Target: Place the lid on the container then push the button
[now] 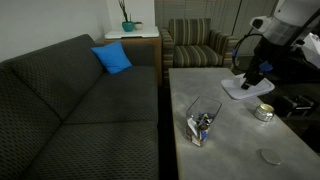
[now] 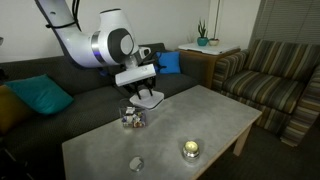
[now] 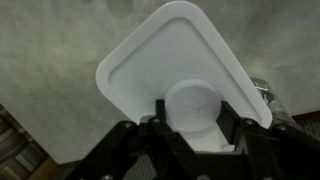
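In an exterior view, the tool (image 1: pixel 255 80) holds the white lid (image 1: pixel 243 91) well above the tabletop (image 1: pixel 235 140). The clear container (image 1: pixel 203 121) stands apart from it, closer to the sofa (image 1: pixel 70 100).

In an exterior view from another spot, the lid (image 2: pixel 150 99) is under the tool (image 2: pixel 145 91), just behind the container (image 2: pixel 132 117). A shiny round thing (image 2: pixel 189 150) sits well apart.

In the wrist view, the tool (image 3: pixel 192 120) pinches the round bump on the lid (image 3: pixel 165 55), one finger on each side.
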{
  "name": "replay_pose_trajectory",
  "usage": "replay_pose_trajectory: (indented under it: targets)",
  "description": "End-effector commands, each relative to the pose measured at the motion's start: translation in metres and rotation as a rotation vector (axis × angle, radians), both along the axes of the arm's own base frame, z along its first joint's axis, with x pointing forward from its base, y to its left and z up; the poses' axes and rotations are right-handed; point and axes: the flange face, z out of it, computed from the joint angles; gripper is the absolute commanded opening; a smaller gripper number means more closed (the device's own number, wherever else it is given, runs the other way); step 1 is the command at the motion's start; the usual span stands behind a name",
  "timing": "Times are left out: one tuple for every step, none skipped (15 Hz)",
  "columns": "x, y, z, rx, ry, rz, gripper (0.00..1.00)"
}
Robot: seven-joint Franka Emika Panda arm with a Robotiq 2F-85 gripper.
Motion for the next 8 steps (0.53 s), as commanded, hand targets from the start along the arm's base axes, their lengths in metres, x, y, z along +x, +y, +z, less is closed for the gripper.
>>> replay_pose_trajectory:
  targets:
    - [0.027,0.018,0.014,-0.02,-0.051,0.129,0.29]
    - [0.034,0.027,0.016,-0.015,-0.066,0.163,0.29]
    - [0.04,0.035,0.016,-0.011,-0.078,0.195,0.29]
    - [0.046,0.043,0.015,-0.003,-0.086,0.231,0.29]
    - [0.051,0.053,0.012,0.004,-0.086,0.272,0.29]
    - [0.055,0.062,0.008,0.016,-0.079,0.311,0.29]
    - [0.059,0.07,0.002,0.029,-0.065,0.35,0.29]
    - [0.062,0.077,-0.006,0.049,-0.047,0.383,0.29]
